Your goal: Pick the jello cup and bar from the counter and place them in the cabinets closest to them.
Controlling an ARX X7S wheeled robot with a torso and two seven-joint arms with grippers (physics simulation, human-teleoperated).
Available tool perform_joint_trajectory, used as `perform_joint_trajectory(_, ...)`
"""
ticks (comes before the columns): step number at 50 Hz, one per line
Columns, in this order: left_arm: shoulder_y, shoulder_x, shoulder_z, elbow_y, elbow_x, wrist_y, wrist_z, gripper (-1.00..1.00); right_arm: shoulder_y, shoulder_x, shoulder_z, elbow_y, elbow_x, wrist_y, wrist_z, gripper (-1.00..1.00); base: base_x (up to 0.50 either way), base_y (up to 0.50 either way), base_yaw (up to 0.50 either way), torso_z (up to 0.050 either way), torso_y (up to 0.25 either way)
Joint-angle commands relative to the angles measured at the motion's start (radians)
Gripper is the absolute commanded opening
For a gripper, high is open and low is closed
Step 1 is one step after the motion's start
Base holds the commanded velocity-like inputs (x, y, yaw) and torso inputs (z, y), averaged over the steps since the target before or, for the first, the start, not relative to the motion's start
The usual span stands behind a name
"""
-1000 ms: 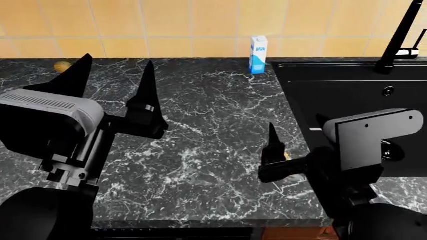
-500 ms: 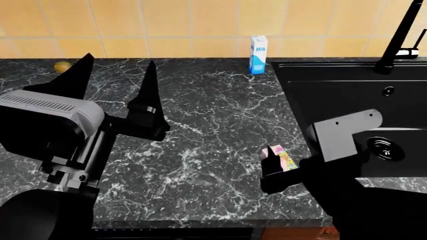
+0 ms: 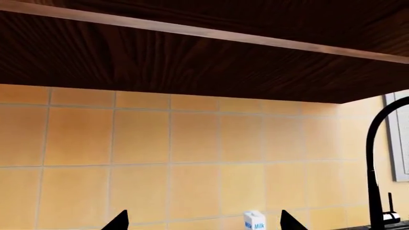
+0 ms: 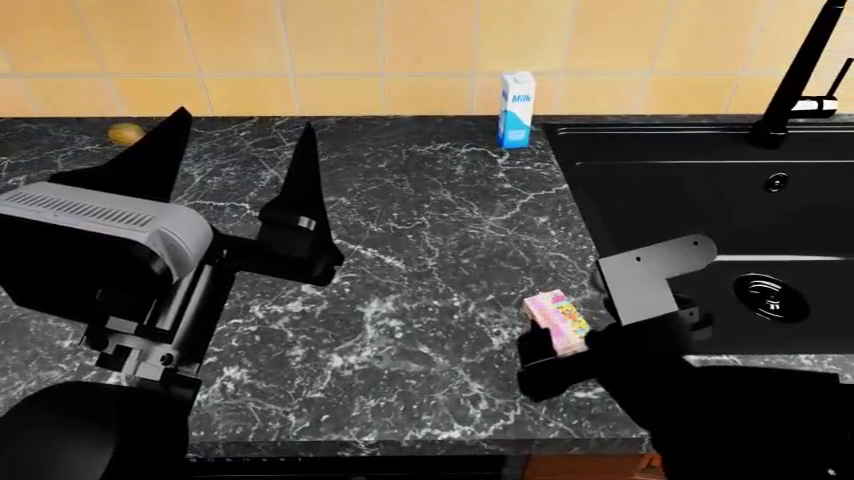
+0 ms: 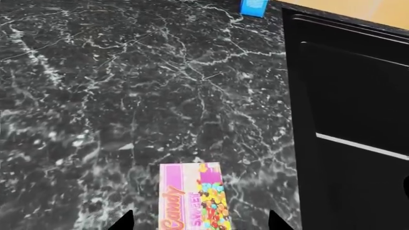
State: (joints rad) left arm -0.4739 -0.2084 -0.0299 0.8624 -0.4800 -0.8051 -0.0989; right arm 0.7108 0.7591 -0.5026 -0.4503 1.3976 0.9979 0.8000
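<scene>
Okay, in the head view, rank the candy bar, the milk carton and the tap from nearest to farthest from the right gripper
1. The bar: right at the right gripper, on the counter's front.
2. The tap: far right, behind the sink.
3. The milk carton: at the back wall. These two are too close to call.

"Milk" in blue on the carton (image 4: 517, 108) at upper centre of the head view, "Candy" and "Sweet" on the pink bar (image 5: 193, 197), bottom centre of the right wrist view
</scene>
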Motion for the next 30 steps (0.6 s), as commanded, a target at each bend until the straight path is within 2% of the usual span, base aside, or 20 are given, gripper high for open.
perform_joint_trajectory(1, 0.000, -0.006, 0.007, 0.001, -0.010, 0.003, -0.008, 1.00, 0.024, -0.029, -0.048, 0.086, -0.042, 0.027, -0.033, 1.00, 0.00, 0.00, 0.00, 0.000, 0.000)
perform_joint_trajectory(29, -0.001, -0.021, 0.013, 0.017, -0.040, 0.001, -0.032, 1.00, 0.019, -0.090, -0.132, 0.244, -0.105, 0.049, -0.075, 1.00, 0.00, 0.00, 0.00, 0.000, 0.000)
perform_joint_trajectory(30, -0.001, -0.021, 0.013, 0.017, -0.041, 0.001, -0.033, 1.00, 0.018, -0.089, -0.134, 0.247, -0.108, 0.051, -0.071, -1.00, 0.00, 0.00, 0.00, 0.000, 0.000)
